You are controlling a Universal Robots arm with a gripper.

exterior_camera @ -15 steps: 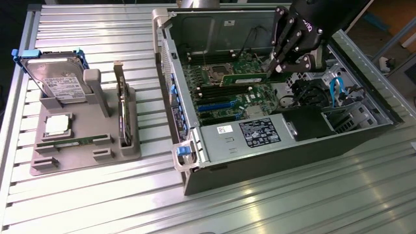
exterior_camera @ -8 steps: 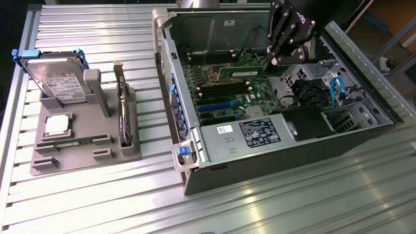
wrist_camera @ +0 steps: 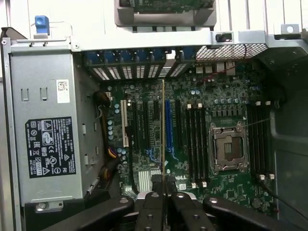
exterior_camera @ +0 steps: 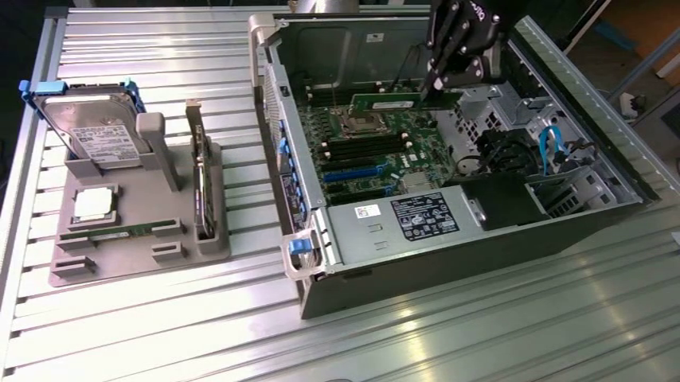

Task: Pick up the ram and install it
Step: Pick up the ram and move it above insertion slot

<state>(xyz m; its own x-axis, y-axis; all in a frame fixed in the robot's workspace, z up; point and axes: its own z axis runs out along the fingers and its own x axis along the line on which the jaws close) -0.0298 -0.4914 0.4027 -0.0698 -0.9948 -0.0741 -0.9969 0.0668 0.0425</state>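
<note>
Ribbed metal worktop [exterior_camera: 425, 334] with an open case [exterior_camera: 425, 274].
The tool [exterior_camera: 437, 89] is closed on the ram [exterior_camera: 384, 104] above the motherboard [exterior_camera: 317, 126].

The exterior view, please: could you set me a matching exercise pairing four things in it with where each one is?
1 ram
2 hard drive
3 processor chip
4 power supply

a lying flat on the grey holder
b gripped in the pincer over the motherboard
c fixed inside the computer case
d standing upright at the exterior view's left

Pairs: 1b, 2d, 3a, 4c.
</note>
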